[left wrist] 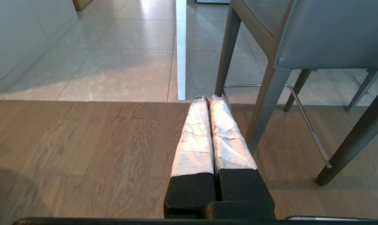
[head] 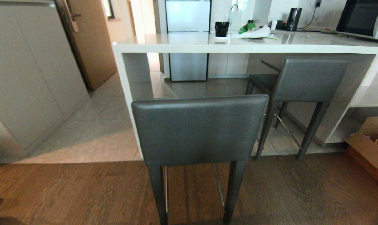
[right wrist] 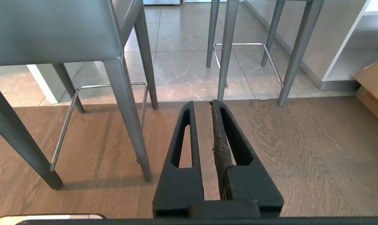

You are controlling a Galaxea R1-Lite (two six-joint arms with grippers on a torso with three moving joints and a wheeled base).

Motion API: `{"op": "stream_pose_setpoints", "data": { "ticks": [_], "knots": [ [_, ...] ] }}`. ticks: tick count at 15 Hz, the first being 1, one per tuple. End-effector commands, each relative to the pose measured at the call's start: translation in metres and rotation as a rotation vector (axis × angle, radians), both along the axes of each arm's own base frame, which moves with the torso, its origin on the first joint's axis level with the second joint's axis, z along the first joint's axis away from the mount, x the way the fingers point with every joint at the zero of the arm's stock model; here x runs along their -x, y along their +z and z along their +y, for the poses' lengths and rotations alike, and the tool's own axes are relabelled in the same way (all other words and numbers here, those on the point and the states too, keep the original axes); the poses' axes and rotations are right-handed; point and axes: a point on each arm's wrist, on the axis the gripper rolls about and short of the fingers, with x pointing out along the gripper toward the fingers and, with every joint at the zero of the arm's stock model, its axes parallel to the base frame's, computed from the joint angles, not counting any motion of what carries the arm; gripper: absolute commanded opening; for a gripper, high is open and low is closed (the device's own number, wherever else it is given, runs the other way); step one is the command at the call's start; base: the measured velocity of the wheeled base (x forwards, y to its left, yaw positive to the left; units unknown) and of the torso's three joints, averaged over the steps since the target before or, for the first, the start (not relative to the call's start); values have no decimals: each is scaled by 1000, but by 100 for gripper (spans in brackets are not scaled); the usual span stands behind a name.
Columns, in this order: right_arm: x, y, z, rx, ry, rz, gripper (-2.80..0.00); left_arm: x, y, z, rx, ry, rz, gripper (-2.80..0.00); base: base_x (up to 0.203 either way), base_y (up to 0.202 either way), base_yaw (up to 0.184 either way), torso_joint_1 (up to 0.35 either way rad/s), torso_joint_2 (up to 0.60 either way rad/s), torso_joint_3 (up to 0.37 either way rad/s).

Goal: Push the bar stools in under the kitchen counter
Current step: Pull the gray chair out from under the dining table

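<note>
The nearer bar stool (head: pixel 200 129) is standing right in front of me, its backrest facing me, out on the wooden floor (head: pixel 82 190) and clear of the kitchen counter (head: pixel 245 47); its front legs are sitting about where the wood meets the grey tiles (head: pixel 98 131). The second bar stool (head: pixel 304 81) is standing further off to my right on the tiles, its seat already reaching under the counter's slab while its backrest is staying just outside the edge.

I am holding my left gripper (left wrist: pixel 207 99) low over the wood, just beside the nearer stool's left legs, touching nothing, its white-wrapped fingers (left wrist: pixel 195 137) pressed tightly together on nothing. My right gripper (right wrist: pixel 203 104) is hovering low on the stool's other side, its black fingers (right wrist: pixel 182 140) standing a narrow gap apart with only floor showing between them, gripping nothing.

On the counter a black cup (head: pixel 221 28), a white cloth (head: pixel 254 33) and a dark kettle (head: pixel 293 18) are sitting. A cardboard box (head: pixel 368 147) is lying at the far right.
</note>
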Motion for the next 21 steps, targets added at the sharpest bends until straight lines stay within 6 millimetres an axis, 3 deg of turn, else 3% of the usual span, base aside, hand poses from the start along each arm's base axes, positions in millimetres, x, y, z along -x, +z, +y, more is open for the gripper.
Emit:
{"op": "stream_pose_setpoints", "data": {
  "ticks": [1, 6, 13, 21],
  "knots": [
    [0, 0, 0, 0, 1, 2, -280, 0, 0, 0, 1, -1, 3, -280, 0, 0, 0, 0, 0, 0],
    [0, 0, 0, 0, 1, 1, -280, 0, 0, 0, 1, -1, 3, -280, 0, 0, 0, 0, 0, 0],
    [0, 0, 0, 0, 1, 2, -280, 0, -1, 0, 2, -1, 3, -280, 165, 0, 0, 3, 0, 0],
    [0, 0, 0, 0, 1, 2, -280, 0, -1, 0, 5, 1, 3, -280, 0, 0, 0, 0, 0, 0]
  ]
}}
